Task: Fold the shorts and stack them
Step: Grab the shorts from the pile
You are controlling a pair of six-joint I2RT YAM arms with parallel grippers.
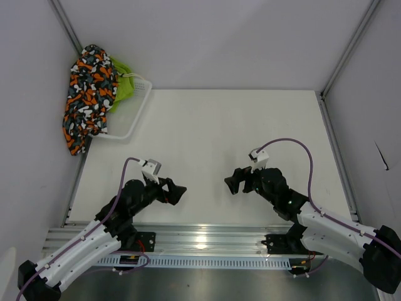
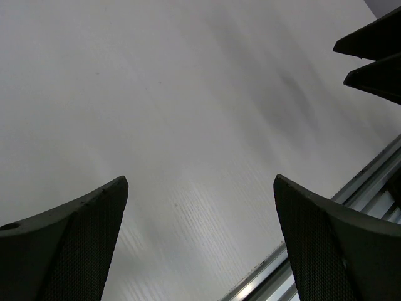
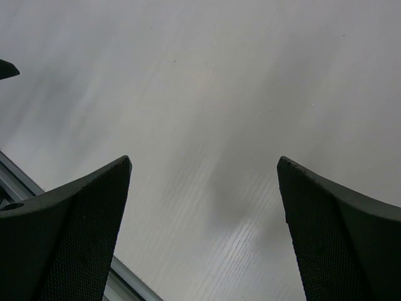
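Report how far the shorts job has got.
Done: nothing. The camo shorts hang crumpled over the rim of the white mesh basket, the lime green shorts bunched inside it. In hand: nothing; the left arm and right arm sit over the table, jaws open and empty. Left: pull out, fold and stack both pairs.

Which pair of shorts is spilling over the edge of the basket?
The orange, black and white camo shorts: they drape over the left rim of the white mesh basket and hang outside it. The lime green shorts lie inside.
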